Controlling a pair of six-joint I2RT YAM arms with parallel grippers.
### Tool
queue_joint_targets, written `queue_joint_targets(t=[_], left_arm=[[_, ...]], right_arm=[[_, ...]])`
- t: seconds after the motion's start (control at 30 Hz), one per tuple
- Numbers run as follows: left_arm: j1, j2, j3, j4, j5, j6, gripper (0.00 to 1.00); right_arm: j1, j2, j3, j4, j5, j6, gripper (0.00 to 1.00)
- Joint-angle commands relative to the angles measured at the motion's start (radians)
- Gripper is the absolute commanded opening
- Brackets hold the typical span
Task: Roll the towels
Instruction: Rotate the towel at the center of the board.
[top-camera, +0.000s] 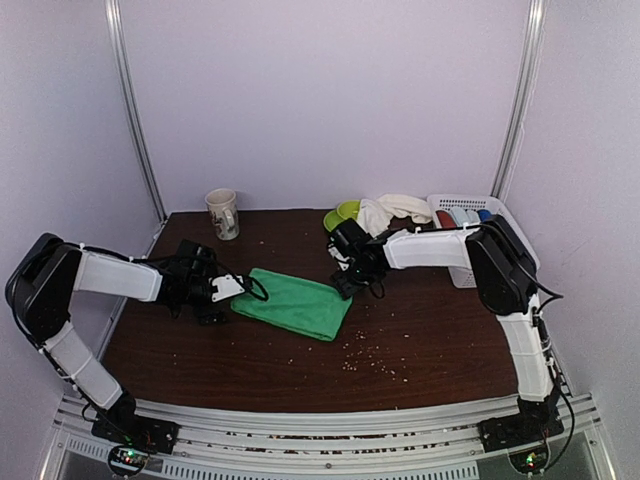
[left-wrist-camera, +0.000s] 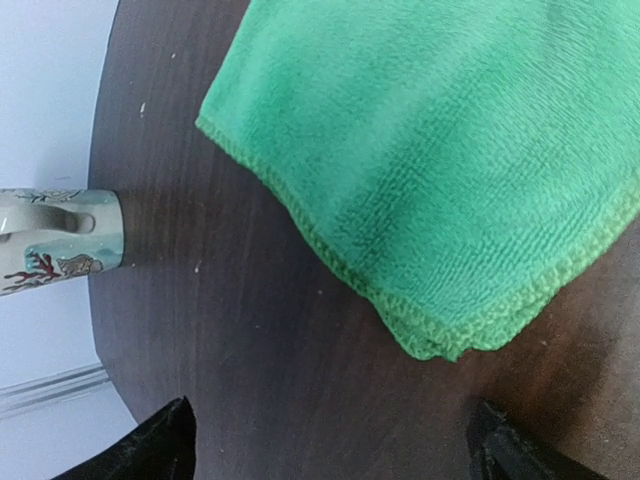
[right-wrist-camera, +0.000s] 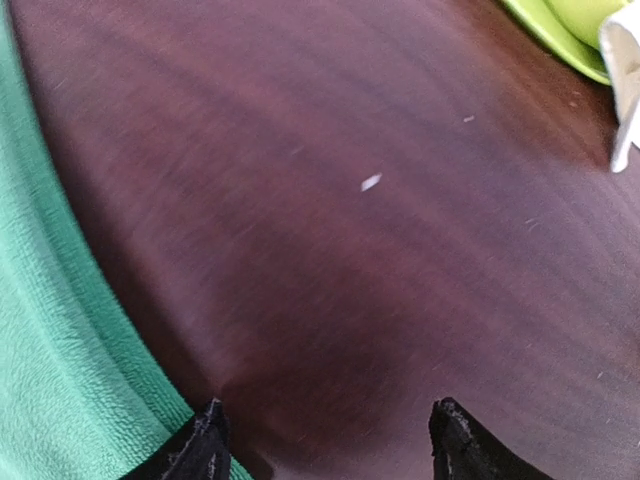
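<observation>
Left gripper (top-camera: 250, 289): fingers wide apart, nothing between them. In the left wrist view the two black fingertips (left-wrist-camera: 165, 445) sit at the bottom edge, and bare table (left-wrist-camera: 280, 330) lies between them.

Right gripper (top-camera: 347, 283): fingers also apart and empty. In its own view it hangs over bare wood, with the towel's edge just beside the lower-left fingertip (right-wrist-camera: 205, 445). I cannot tell whether they touch.

Green towel (top-camera: 295, 303): lies flat in the middle of the top view, slanted, between the two grippers. In the left wrist view it fills the upper right, and one hemmed corner (left-wrist-camera: 450, 340) points down toward the gap between the fingers.

Cream towel (top-camera: 395, 210): bunched in a heap at upper centre-right, beside a lime-green plate (top-camera: 343, 213) and a white basket (top-camera: 465, 200).

Mug (top-camera: 223, 213): stands upper left, well apart from the green towel.

Handling, judged:
- The cloth looks light, limp and terry-textured. It should bend with no resistance and hold no shape of its own.
- It should grip well between the pads but is likely to drag or bunch on the wood.
- Best hold is the stitched hem at the near corner, where the edge is thickest. A pinch there should lift one layer cleanly.
- A grab at mid-panel would probably only gather folds.
- Both ends of one edge need to be held so the roll stays straight.
- The cream towel needs spreading flat first.
</observation>
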Motion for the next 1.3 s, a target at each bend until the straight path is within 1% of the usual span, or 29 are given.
queue_joint_targets(t=[0.0,0.13,0.23,0.3,0.33,0.43,0.5,0.6,0.63,0.67,0.7,0.77,0.83,0.87,0.97,1.13,1.27], left_arm=[[0.015,0.017,0.004,0.09,-0.122,-0.066,0.98],[0.055,0.002,0.038,0.118,-0.157,-0.099,0.98],[0.075,-0.024,0.059,0.126,-0.166,-0.108,0.98],[0.077,-0.036,0.081,0.113,-0.163,-0.118,0.98],[0.077,-0.042,0.093,0.099,-0.154,-0.128,0.98],[0.077,-0.056,0.145,0.037,-0.101,-0.162,0.98],[0.076,-0.063,0.165,-0.005,-0.071,-0.166,0.98],[0.075,-0.096,0.156,-0.051,-0.029,-0.163,0.98],[0.075,-0.112,0.145,-0.073,-0.004,-0.165,0.98],[0.075,-0.13,0.131,-0.091,0.024,-0.166,0.98],[0.076,-0.15,0.117,-0.106,0.063,-0.17,0.98],[0.076,-0.176,0.089,-0.104,0.125,-0.188,0.98],[0.07,-0.158,0.089,-0.095,0.122,-0.219,0.98],[0.068,-0.133,0.102,-0.093,0.101,-0.238,0.98],[0.068,-0.079,0.132,-0.068,0.047,-0.269,0.98],[0.068,-0.075,0.111,-0.025,0.022,-0.267,0.98],[0.068,-0.086,0.068,0.02,0.002,-0.265,0.98]], right_arm=[[0.06,-0.068,-0.087,-0.055,-0.061,-0.051,0.69],[0.116,-0.145,-0.193,-0.041,-0.09,-0.027,0.69],[0.191,-0.197,-0.272,0.015,-0.149,-0.006,0.69],[0.248,-0.197,-0.288,0.046,-0.199,0.011,0.69],[0.276,-0.194,-0.285,0.053,-0.2,0.019,0.69],[0.314,-0.211,-0.278,0.046,-0.124,0.069,0.7],[0.305,-0.259,-0.296,0.036,-0.007,0.104,0.71],[0.28,-0.347,-0.326,0.026,0.152,0.129,0.8],[0.269,-0.374,-0.339,0.036,0.174,0.132,0.87],[0.256,-0.401,-0.351,0.057,0.19,0.132,0.98],[0.244,-0.418,-0.364,0.083,0.192,0.128,1.0],[0.223,-0.433,-0.366,0.14,0.173,0.114,1.0],[0.204,-0.408,-0.321,0.189,0.159,0.102,1.0],[0.196,-0.379,-0.279,0.188,0.151,0.102,1.0],[0.181,-0.226,-0.095,0.14,0.158,0.099,1.0],[0.181,-0.021,0.161,0.084,0.198,0.1,1.0],[0.181,0.098,0.285,0.059,0.252,0.108,1.0]])
